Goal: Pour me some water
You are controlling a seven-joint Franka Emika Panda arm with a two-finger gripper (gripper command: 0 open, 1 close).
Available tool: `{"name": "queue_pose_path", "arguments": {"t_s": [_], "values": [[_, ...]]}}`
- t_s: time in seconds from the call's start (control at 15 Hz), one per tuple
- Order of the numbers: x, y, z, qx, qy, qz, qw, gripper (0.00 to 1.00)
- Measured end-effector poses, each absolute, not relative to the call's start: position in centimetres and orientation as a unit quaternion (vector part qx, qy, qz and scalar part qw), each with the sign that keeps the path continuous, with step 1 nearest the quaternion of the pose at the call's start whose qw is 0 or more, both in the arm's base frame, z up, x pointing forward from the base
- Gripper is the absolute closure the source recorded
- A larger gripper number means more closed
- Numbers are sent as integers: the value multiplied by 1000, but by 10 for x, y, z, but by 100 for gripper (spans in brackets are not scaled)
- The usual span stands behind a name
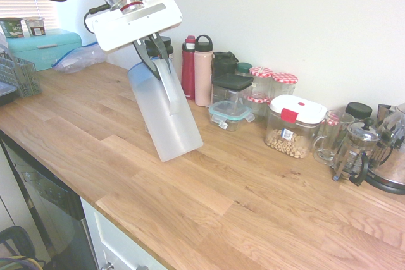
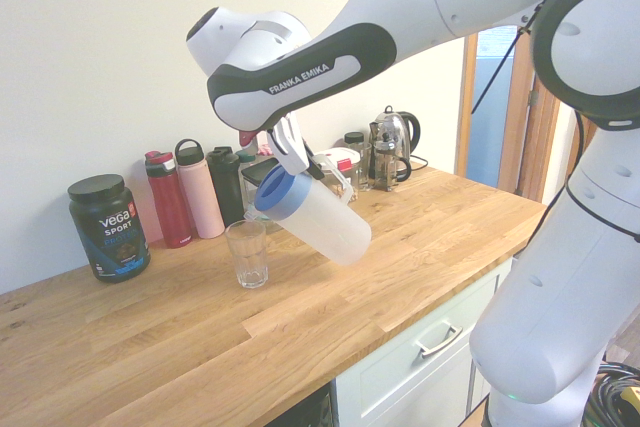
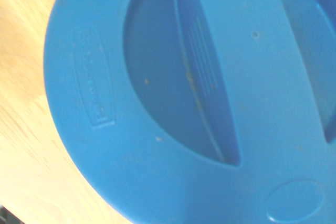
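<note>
Second exterior view shows you the claw point(image 2: 291, 153) clamped shut on the handle of the pitcher point(image 2: 320, 219), held above the bench point(image 2: 400, 247). Its long axis tilts, blue lid point(image 2: 281, 194) leaning toward the empty glass point(image 2: 247, 253) just beside.

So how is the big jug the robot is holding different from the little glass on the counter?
The jug is frosted white with a blue lid; the glass is clear and has no lid. The jug is tilted and lifted off the counter, held by the fingers; the glass stands upright on it. The jug is much bigger than the glass. Both can hold water.
</note>
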State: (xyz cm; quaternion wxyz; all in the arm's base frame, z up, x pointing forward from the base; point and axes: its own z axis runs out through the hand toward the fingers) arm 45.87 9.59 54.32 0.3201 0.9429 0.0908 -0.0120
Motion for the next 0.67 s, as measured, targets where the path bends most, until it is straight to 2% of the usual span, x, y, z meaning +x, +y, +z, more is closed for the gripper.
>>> {"name": "queue_pose_path", "arguments": {"t_s": [0.67], "values": [[469,131,533,917,103,-27,384,100]]}}
